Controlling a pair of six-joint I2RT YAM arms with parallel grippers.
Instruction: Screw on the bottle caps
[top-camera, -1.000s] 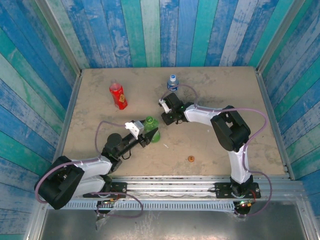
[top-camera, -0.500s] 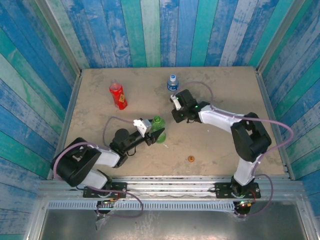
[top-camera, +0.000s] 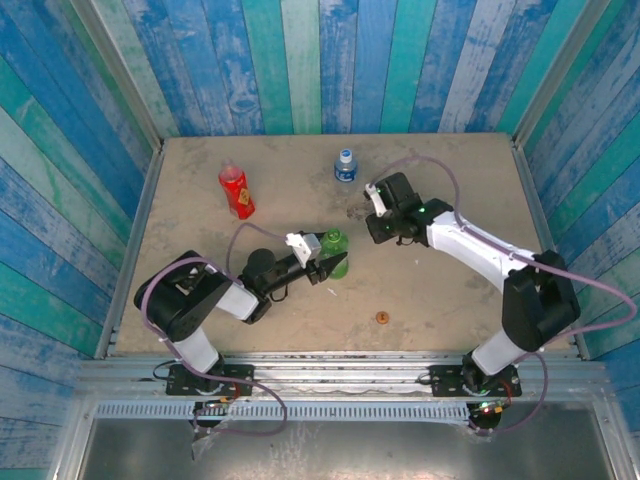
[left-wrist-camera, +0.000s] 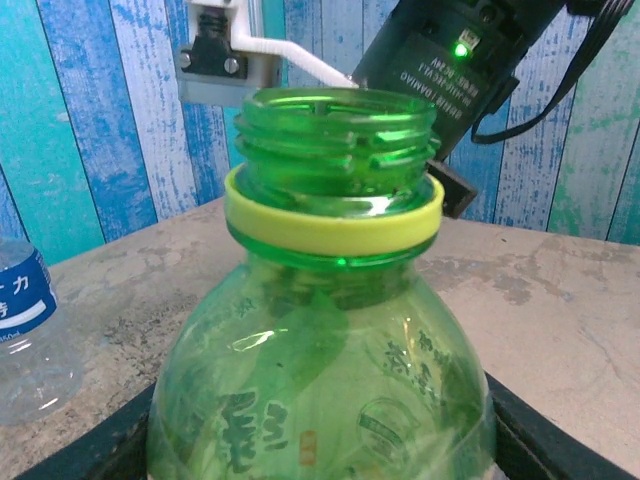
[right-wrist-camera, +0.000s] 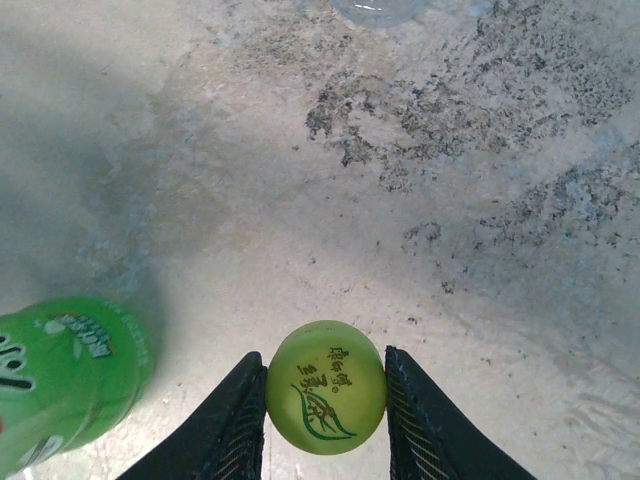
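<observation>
Green cap (right-wrist-camera: 326, 387) pinched by right gripper (right-wrist-camera: 326, 396); left gripper (top-camera: 322, 266) clamps uncapped green bottle (left-wrist-camera: 330, 380). Mottled beige table (top-camera: 450, 290); blue-green plank walls (top-camera: 300, 60).

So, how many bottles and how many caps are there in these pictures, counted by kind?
Bottles: 3 (red bottle, green bottle, clear bottle)
Caps: 3 (light green cap, orange cap, blue cap on the clear bottle)
Total: 6
</observation>
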